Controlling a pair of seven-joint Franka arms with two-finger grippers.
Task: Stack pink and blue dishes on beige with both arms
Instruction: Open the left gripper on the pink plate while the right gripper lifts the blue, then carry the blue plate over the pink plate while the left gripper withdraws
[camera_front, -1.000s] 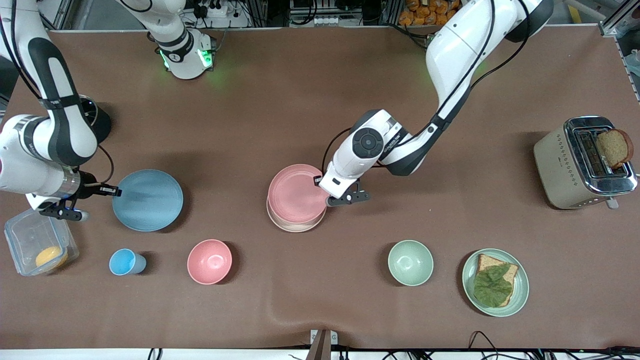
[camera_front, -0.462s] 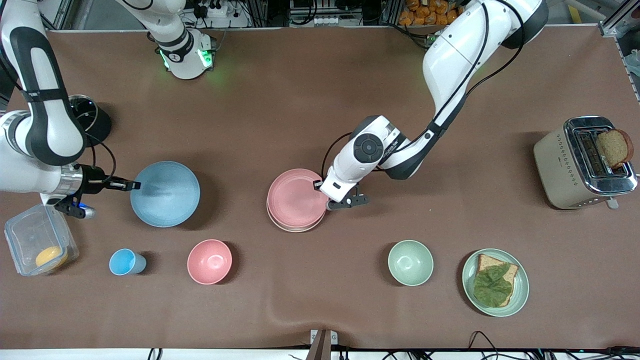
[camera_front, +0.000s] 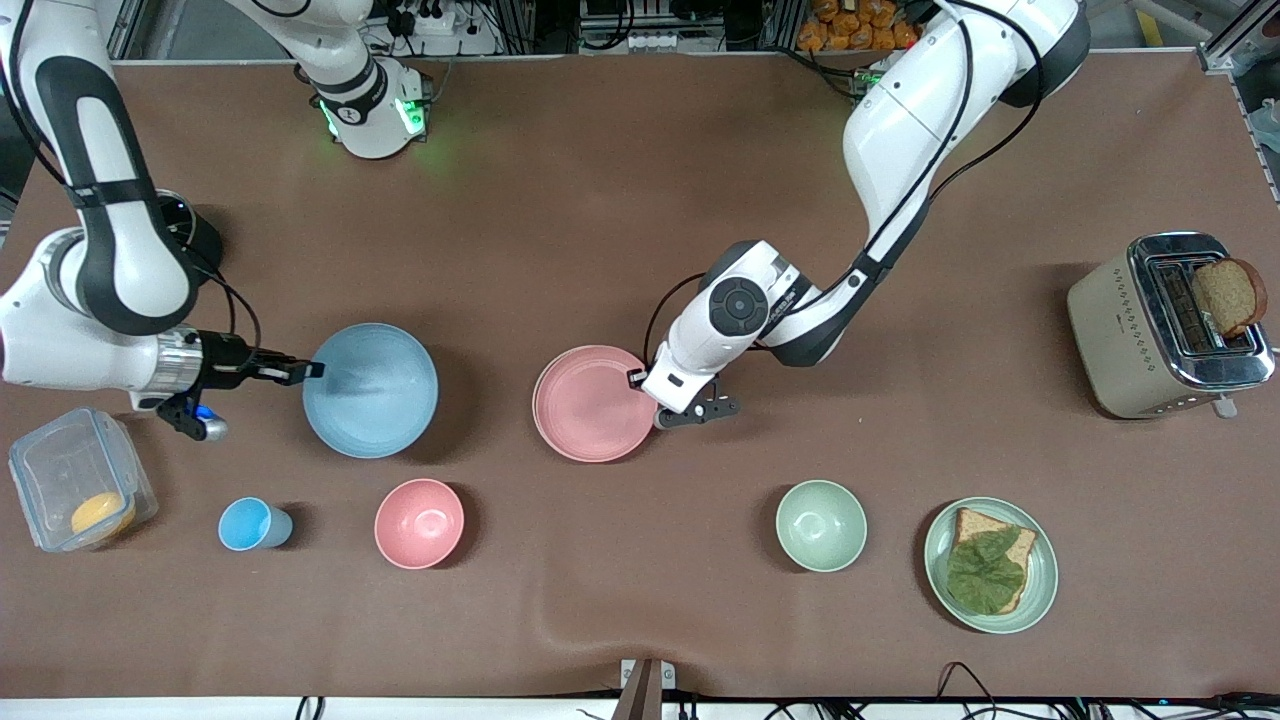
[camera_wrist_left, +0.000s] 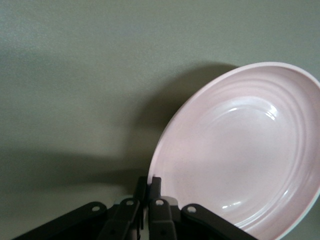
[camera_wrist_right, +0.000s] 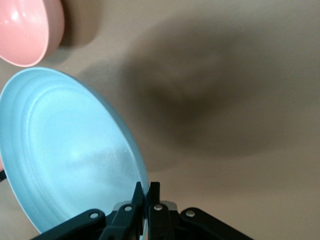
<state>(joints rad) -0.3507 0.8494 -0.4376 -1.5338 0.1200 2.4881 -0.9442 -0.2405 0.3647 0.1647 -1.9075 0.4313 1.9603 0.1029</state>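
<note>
The pale pink plate (camera_front: 590, 405) lies near the table's middle and covers the beige plate, which is hidden. My left gripper (camera_front: 641, 379) is shut on the pink plate's rim at the side toward the left arm's end. In the left wrist view the pink plate (camera_wrist_left: 240, 150) fills the area past the left gripper (camera_wrist_left: 150, 182), whose jaws pinch its edge. The light blue plate (camera_front: 370, 390) hangs tilted over the table, toward the right arm's end from the pink plate. My right gripper (camera_front: 312, 370) is shut on its rim; the blue plate (camera_wrist_right: 65, 150) and right gripper (camera_wrist_right: 146, 189) show the same.
Nearer the camera stand a small blue cup (camera_front: 250, 524), a deep pink bowl (camera_front: 419, 523), a green bowl (camera_front: 821, 525) and a green plate (camera_front: 1046, 560) with bread and a leaf. A clear container (camera_front: 60, 470) sits below the right wrist. A toaster (camera_front: 1130, 335) stands at the left arm's end.
My right gripper has carried the blue plate toward the pink plate. My left gripper has lowered the pink plate, and the beige rim no longer shows under it.
</note>
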